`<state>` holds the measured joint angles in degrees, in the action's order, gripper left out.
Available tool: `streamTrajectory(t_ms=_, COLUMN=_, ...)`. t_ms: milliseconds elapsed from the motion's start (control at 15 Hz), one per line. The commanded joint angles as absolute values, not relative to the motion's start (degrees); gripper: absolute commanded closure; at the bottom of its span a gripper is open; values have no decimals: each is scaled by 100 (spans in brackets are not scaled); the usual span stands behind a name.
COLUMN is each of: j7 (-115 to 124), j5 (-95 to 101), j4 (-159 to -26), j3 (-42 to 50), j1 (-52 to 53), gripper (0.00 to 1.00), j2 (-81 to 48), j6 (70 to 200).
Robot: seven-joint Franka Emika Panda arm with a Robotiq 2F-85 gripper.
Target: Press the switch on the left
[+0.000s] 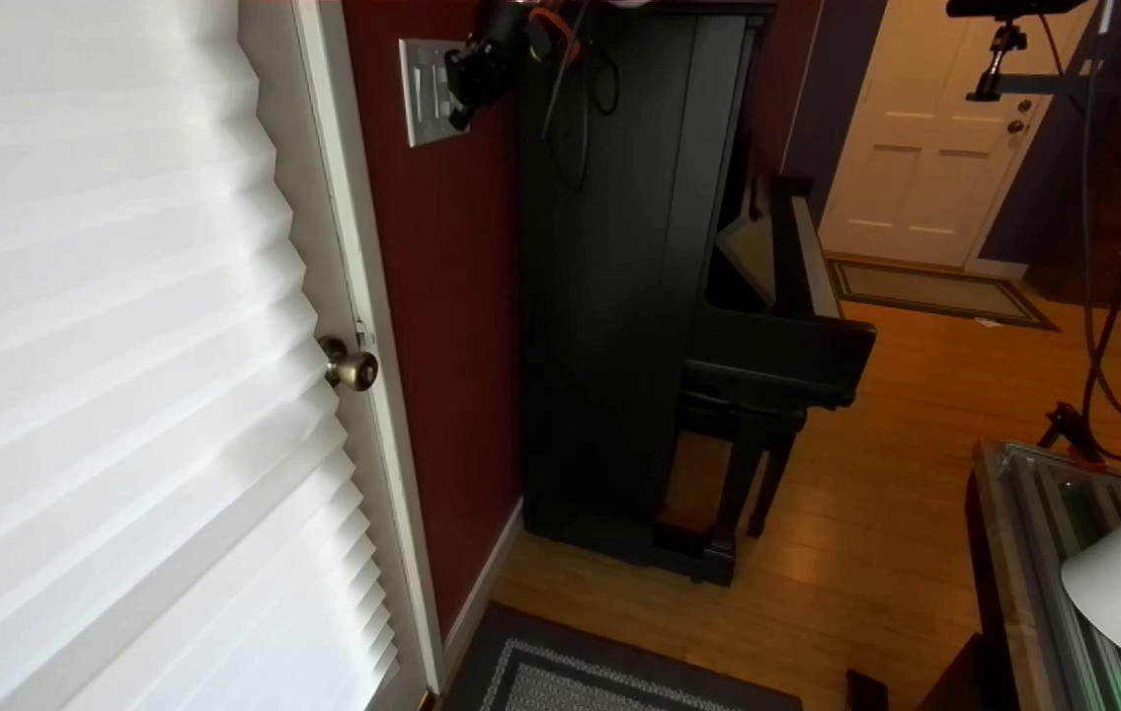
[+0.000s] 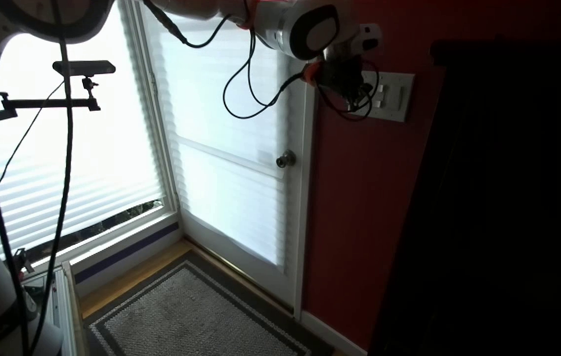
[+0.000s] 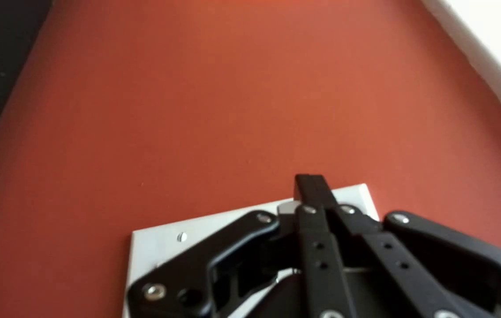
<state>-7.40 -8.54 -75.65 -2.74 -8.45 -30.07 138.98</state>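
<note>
The white-grey switch plate is mounted on the red wall and shows in both exterior views (image 1: 415,109) (image 2: 408,91). Its darker slots and levers show partly. In the wrist view the plate (image 3: 146,247) fills the lower middle, and the gripper covers much of it. My gripper (image 3: 310,177) is shut, its black fingertips together with nothing between them. It lies over the plate's door-side part, which it hides in the second exterior view (image 1: 458,118) (image 2: 354,105). I cannot tell whether the fingertips touch a switch.
A white door with a round knob (image 1: 355,368) and pleated shade stands beside the plate. A black piano (image 1: 609,296) stands against the wall on the plate's other side. Loose cables (image 2: 240,116) hang from the arm. A rug (image 2: 191,306) lies below.
</note>
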Motion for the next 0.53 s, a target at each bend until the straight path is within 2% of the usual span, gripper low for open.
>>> streamTrajectory(t_ms=0, j7=-615, j5=-413, j4=-7758, j3=10, j1=-707, gripper=67, j2=-2290, j6=12536)
streamTrajectory(t_ms=267, j7=-738, j5=-62, j4=-8202, j3=32, j1=-707, gripper=38, j2=-1587, j6=11539)
streamTrajectory(t_ms=467, j7=-644, j5=106, j4=-8798, j3=34, j1=-709, gripper=18, j2=-1046, j6=11348)
